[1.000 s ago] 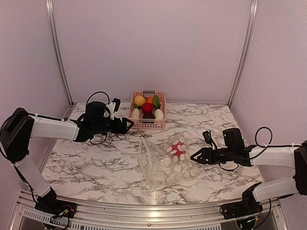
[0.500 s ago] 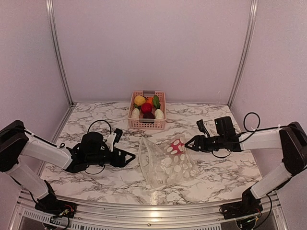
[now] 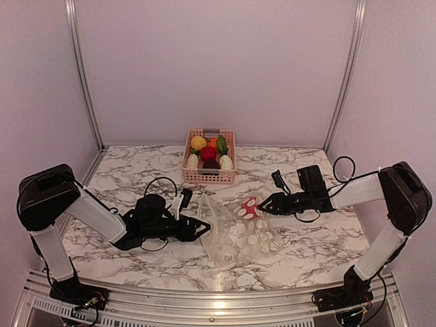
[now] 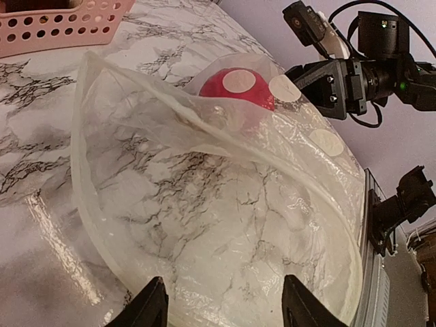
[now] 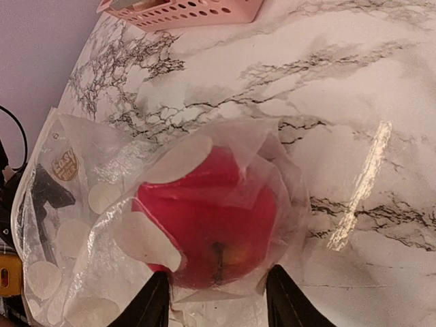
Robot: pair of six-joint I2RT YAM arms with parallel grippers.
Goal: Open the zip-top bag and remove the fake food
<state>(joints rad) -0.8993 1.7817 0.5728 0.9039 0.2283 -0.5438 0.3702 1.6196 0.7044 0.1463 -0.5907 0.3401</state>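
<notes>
The clear zip-top bag [image 3: 235,231] with white dots lies open on the marble table, its mouth toward the left. One red toy apple [image 3: 250,208] sits inside at its far right end; it also shows in the right wrist view [image 5: 208,221] and the left wrist view [image 4: 235,92]. My left gripper [image 3: 204,229] is open at the bag's mouth [image 4: 204,225], its jaws spread wide. My right gripper [image 3: 261,204] is open, its jaws either side of the bagged apple from outside the bag [image 5: 102,197]. The other toy foods lie in the pink basket.
The pink slotted basket [image 3: 209,176] stands at the back middle with several toy foods [image 3: 209,154] in it. Its edge shows in the left wrist view [image 4: 61,27] and the right wrist view [image 5: 184,10]. Purple walls enclose the table.
My left arm swept from beside the basket forward and right to the bag's mouth. My right gripper moved left and closer to the bagged apple.
</notes>
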